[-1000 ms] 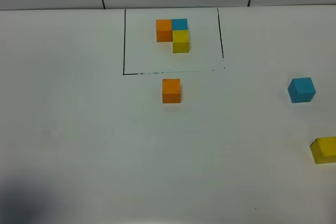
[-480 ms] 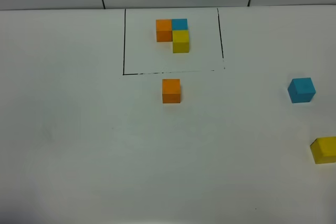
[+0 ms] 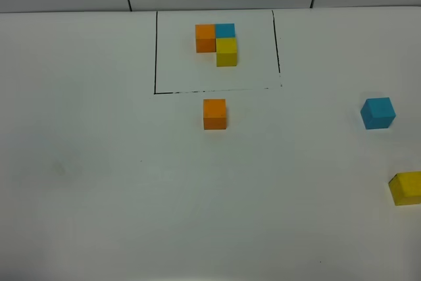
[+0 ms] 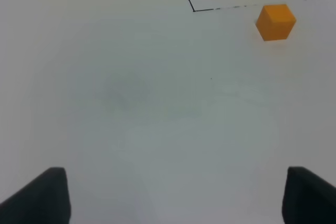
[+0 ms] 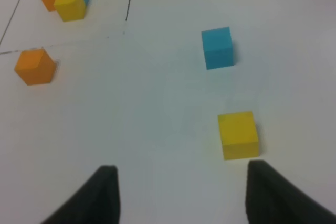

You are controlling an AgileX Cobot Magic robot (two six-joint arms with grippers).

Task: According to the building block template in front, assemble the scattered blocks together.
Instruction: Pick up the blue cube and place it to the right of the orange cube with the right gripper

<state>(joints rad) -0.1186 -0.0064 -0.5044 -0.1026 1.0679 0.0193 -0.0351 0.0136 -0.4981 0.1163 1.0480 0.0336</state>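
Two grippers sit nearest, neither holding anything. The left gripper (image 4: 173, 199) has its two dark fingertips spread wide over bare table (image 3: 99, 176). The right gripper (image 5: 181, 195) is likewise parted, with the yellow cube (image 5: 238, 134) just ahead of its fingers.

There are three scattered blocks, one of each colour, and none touches another. In the high view the yellow cube is nearest, at the right edge of the picture, which cuts it off. The blue cube (image 3: 377, 112) lies farther back on the same side, near it but apart. The orange cube (image 3: 214, 114) sits well apart from both, around the middle, just outside the near line of the frame.

Farthest is the one building block template (image 3: 225, 51). It is a black-lined rectangle around three joined cubes, orange and blue side by side at the back with yellow in front of the blue. The left half and the near middle of the table are wide open.
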